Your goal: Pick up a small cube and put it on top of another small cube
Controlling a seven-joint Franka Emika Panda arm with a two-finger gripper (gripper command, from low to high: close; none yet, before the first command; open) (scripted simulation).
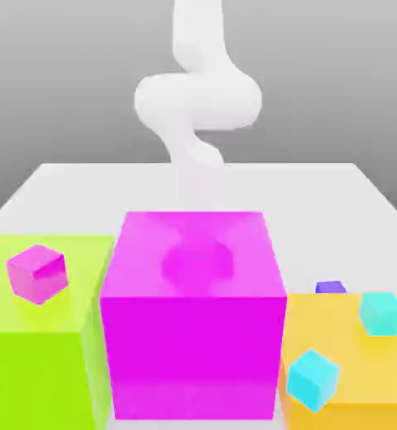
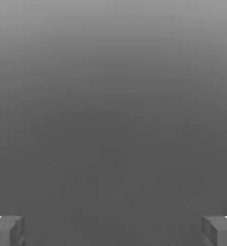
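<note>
The small cube [image 1: 330, 287], tiny and dark violet-blue, peeks out on the white table just behind the orange block at the exterior view's right. My white arm [image 1: 197, 101] rises at the back of the table, behind the large magenta block [image 1: 193, 336], well away from the small cube. In the hand view my gripper [image 2: 113, 230] is open: its two grey fingertips [image 2: 7, 230] stand far apart with nothing between them, facing plain grey background.
A large green block [image 1: 33, 361] at the left carries a small magenta cube [image 1: 38, 273]. The large orange block [image 1: 336, 344] at the right carries two small cyan cubes [image 1: 381, 313] [image 1: 312, 380]. The white table [image 1: 67, 189] stretches behind them.
</note>
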